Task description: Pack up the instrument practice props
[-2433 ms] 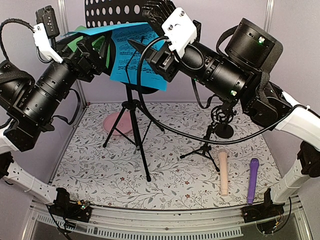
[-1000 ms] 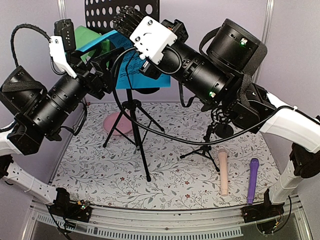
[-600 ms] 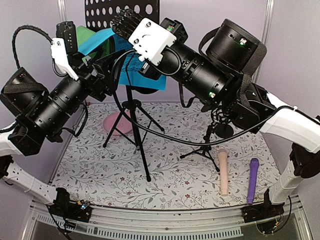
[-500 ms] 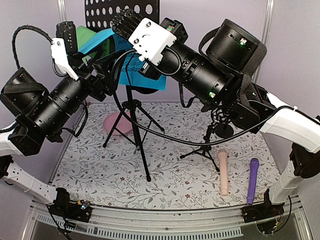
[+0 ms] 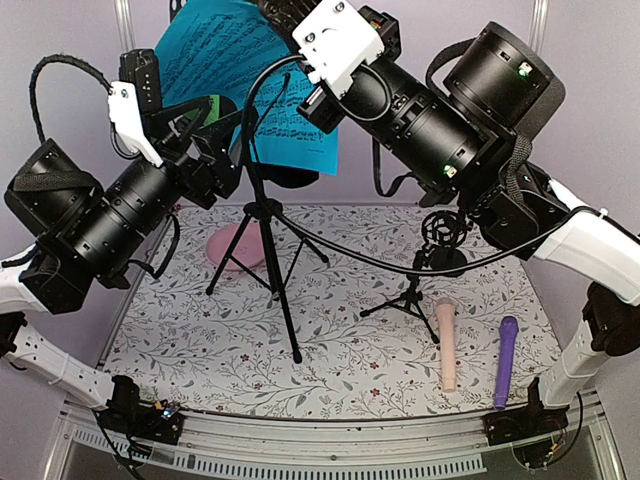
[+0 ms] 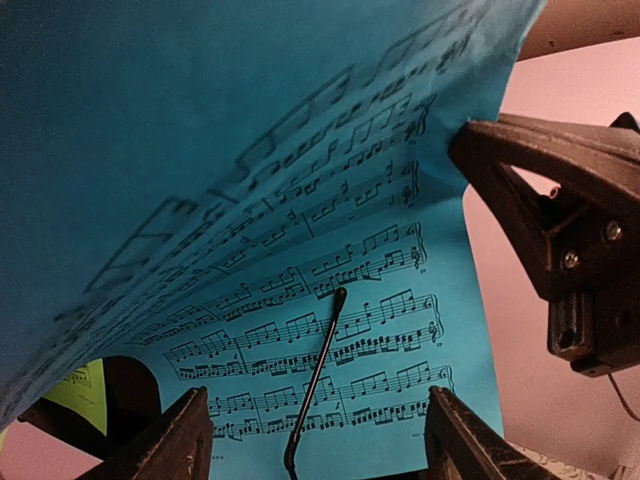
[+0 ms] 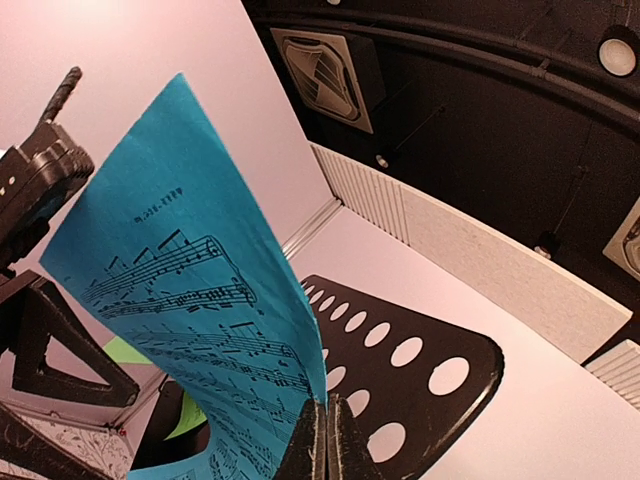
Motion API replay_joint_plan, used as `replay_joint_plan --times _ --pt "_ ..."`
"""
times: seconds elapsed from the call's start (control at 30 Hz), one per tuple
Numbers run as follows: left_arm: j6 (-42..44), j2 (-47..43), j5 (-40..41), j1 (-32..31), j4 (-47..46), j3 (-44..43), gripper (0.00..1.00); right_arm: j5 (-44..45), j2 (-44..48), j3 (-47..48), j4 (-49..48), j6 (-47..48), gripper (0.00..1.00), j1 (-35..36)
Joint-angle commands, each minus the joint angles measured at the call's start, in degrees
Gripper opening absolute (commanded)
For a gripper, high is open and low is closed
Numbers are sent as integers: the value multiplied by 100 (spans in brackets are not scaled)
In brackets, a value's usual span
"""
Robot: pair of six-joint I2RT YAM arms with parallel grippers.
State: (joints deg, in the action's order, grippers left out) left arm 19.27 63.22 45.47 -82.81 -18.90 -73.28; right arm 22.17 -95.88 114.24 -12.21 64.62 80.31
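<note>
My right gripper (image 7: 325, 435) is shut on the upper edge of the blue sheet-music paper (image 5: 225, 70), holding it raised and curling in front of the black perforated music rack (image 7: 430, 370). The rack's tripod (image 5: 265, 240) stands on the mat. My left gripper (image 6: 318, 400) is open just before the blue paper (image 6: 300, 200), touching nothing. A green paper (image 6: 90, 385) peeks out behind, lower left. The beige microphone (image 5: 447, 345) and purple microphone (image 5: 505, 360) lie near the front right. A small black mic support (image 5: 410, 295) stands behind them.
A pink dish (image 5: 235, 245) lies on the floral mat (image 5: 330, 350) behind the tripod's legs. A round black base (image 5: 447, 262) sits by the mic support. Pale walls close in the back and sides. A thin black wire (image 6: 320, 370) crosses the blue paper.
My right gripper has closed on the blue paper and lifted its upper part; the sheet now stands tall at the top. My left gripper stays open, barely shifted.
</note>
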Motion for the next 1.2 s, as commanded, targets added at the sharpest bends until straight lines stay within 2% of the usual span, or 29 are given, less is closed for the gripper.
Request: replay_joint_plan --times 0.0,0.53,1.03,1.17 --pt "-87 -50 5 63 43 76 74 -37 148 298 -312 74 0 38" --pt "-190 71 41 63 161 73 74 353 576 340 -753 294 0 13" --pt "-290 263 -25 63 247 -139 74 1404 1940 -1442 -1838 -94 0 -34" --pt "-283 332 -34 63 250 -200 74 2013 2480 -2221 -1877 -599 0 -40"
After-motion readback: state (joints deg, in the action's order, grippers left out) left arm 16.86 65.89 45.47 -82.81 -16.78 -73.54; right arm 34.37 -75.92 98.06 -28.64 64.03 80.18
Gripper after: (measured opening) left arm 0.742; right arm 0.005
